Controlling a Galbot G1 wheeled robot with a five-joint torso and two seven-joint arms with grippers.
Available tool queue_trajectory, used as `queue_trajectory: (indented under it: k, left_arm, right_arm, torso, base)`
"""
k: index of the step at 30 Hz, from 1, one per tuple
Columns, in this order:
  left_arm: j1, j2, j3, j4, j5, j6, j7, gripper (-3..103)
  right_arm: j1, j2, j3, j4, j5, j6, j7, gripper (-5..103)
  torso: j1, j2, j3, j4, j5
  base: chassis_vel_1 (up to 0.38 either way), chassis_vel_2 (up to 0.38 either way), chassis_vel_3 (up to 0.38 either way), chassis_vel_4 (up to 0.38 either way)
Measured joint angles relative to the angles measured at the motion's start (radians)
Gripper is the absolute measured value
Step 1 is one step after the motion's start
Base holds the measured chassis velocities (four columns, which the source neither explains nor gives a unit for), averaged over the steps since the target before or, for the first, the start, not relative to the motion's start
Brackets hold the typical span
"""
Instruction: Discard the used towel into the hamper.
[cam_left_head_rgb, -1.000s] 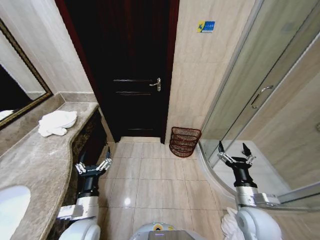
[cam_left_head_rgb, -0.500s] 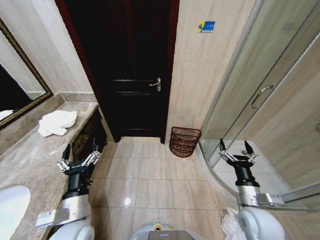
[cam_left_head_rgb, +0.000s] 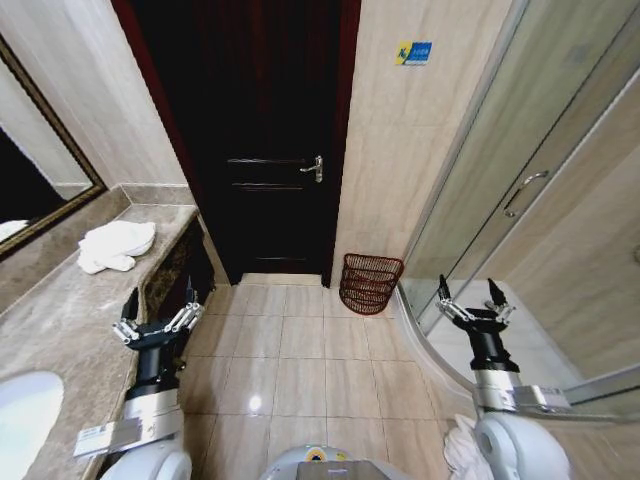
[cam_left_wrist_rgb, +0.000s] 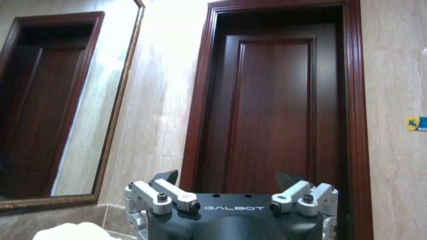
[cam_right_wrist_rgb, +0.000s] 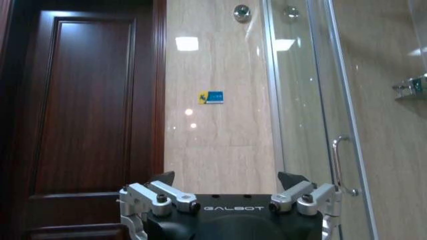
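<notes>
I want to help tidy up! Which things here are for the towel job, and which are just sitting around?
For the job:
white towel on the counter
hamper on the floor by the door
left claw, open
right claw, open

Just there:
door
mirror
sink
shower door

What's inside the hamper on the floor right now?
The hamper looks empty through its open weave, though its bottom is hidden. The towel lies on the counter.

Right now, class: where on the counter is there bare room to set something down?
The marble counter is bare between the towel and the sink, beside the left end effector. The back corner by the mirror is crowded by the towel.
</notes>
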Motion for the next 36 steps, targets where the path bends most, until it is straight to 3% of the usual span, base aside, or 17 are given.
queue_trajectory:
  k: [13,36]
  left_arm:
    - [0.004,-0.013,0.014,-0.003,0.026,-0.021,0.025,98]
    - [0.000,-0.014,0.014,0.005,0.019,-0.024,0.038,98]
  right_arm:
    - [-0.023,0.011,0.000,0.015,-0.004,-0.004,-0.037,100]
    - [-0.020,0.010,-0.003,0.003,-0.002,0.001,-0.038,100]
  torso:
    - [0.000,0.000,0.000,-0.0001,0.0001]
    - [0.000,0.000,0.000,0.0000,0.0001]
  base:
    - [-0.009,0.008,0.013,-0.008]
    - [-0.119,0.122,0.125,-0.130]
